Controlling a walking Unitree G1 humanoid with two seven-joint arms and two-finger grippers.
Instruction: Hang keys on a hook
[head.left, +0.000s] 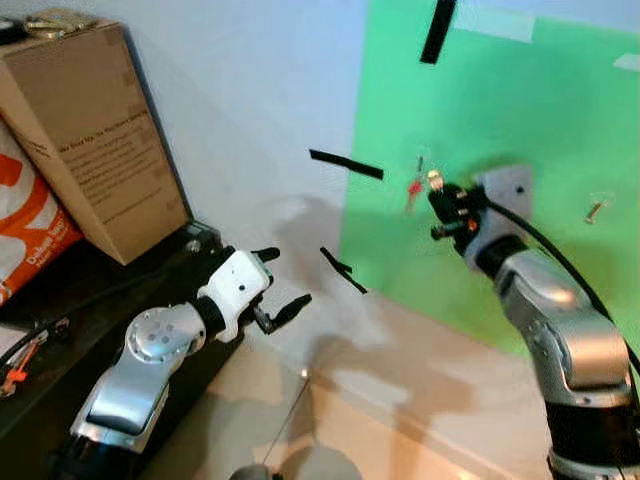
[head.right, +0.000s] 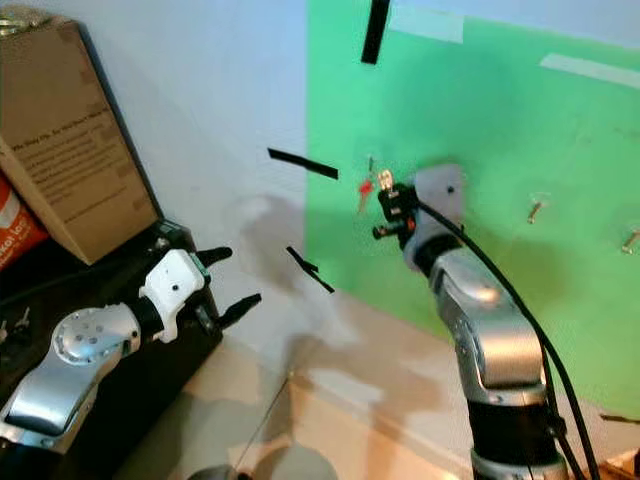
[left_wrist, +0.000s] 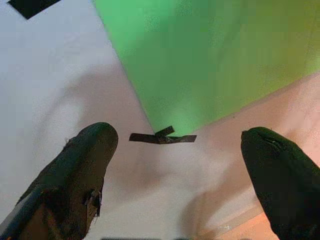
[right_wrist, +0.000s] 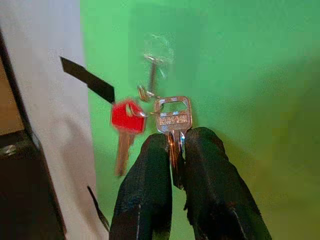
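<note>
My right gripper (head.left: 437, 196) is raised against the green sheet (head.left: 500, 110) on the wall, shut on a silver key (right_wrist: 173, 120). That key shares a small ring with a red-headed key (right_wrist: 126, 118), which dangles beside it (head.left: 413, 190). The ring (right_wrist: 145, 93) sits at the foot of a clear hook (right_wrist: 152, 70) stuck to the green sheet; whether it hangs on the hook I cannot tell. My left gripper (head.left: 282, 285) is held low near the white wall, open and holding nothing.
Another clear hook (head.left: 597, 207) sits further right on the green sheet. Black tape strips (head.left: 346, 164) mark the wall. A cardboard box (head.left: 92, 140) and an orange-white bag (head.left: 28, 230) rest on a dark cabinet (head.left: 110, 300) at left.
</note>
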